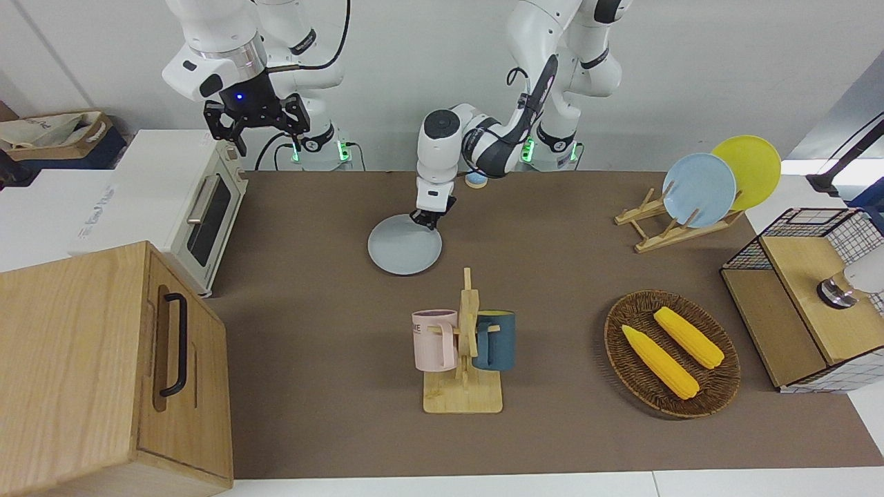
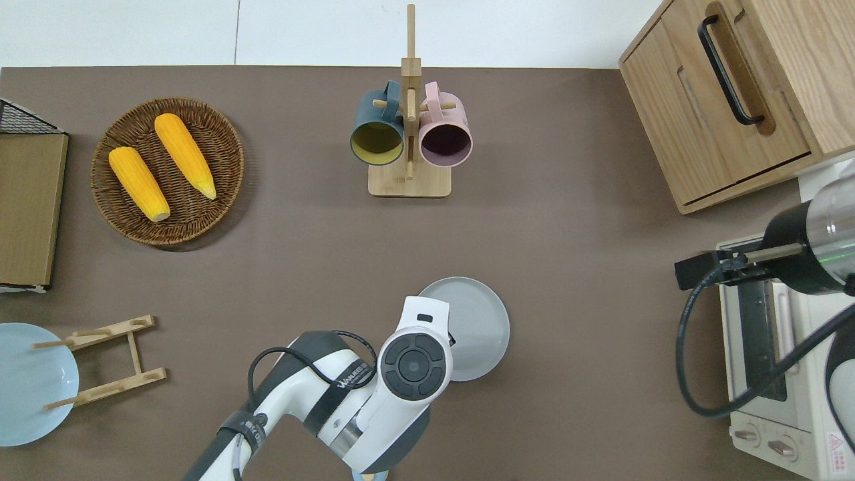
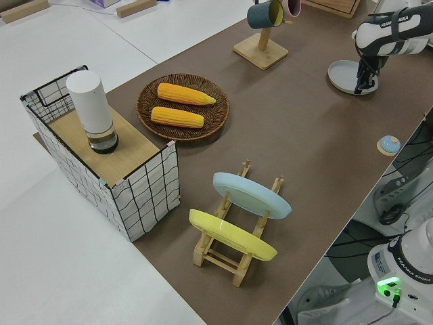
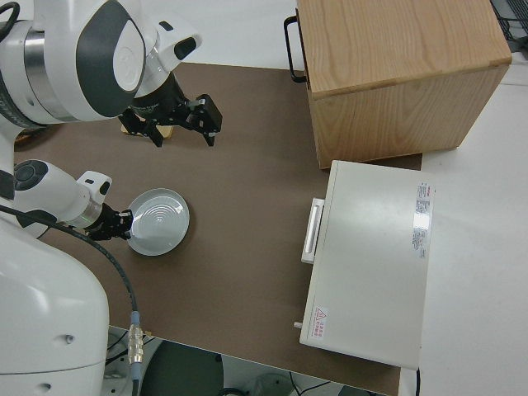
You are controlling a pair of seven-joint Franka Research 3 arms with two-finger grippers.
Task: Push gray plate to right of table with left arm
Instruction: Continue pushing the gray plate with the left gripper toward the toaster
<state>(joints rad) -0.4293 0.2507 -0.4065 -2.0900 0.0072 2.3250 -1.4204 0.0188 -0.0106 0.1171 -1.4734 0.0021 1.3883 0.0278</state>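
Note:
The gray plate (image 1: pixel 402 247) lies flat on the brown table (image 1: pixel 331 331), nearer to the robots than the mug rack. It also shows in the overhead view (image 2: pixel 477 324), the left side view (image 3: pixel 345 73) and the right side view (image 4: pixel 162 221). My left gripper (image 1: pixel 428 218) is down at table height, at the plate's rim on the side toward the left arm's end and the robots. The wrist hides it in the overhead view. My right gripper (image 1: pixel 266 134) is open and empty, and its arm is parked.
A mug rack (image 2: pixel 409 140) stands farther from the robots than the plate. A wooden cabinet (image 2: pixel 728 100) and a toaster oven (image 2: pixel 775 361) stand at the right arm's end. A corn basket (image 2: pixel 167 170) and a plate rack (image 1: pixel 663 224) stand toward the left arm's end.

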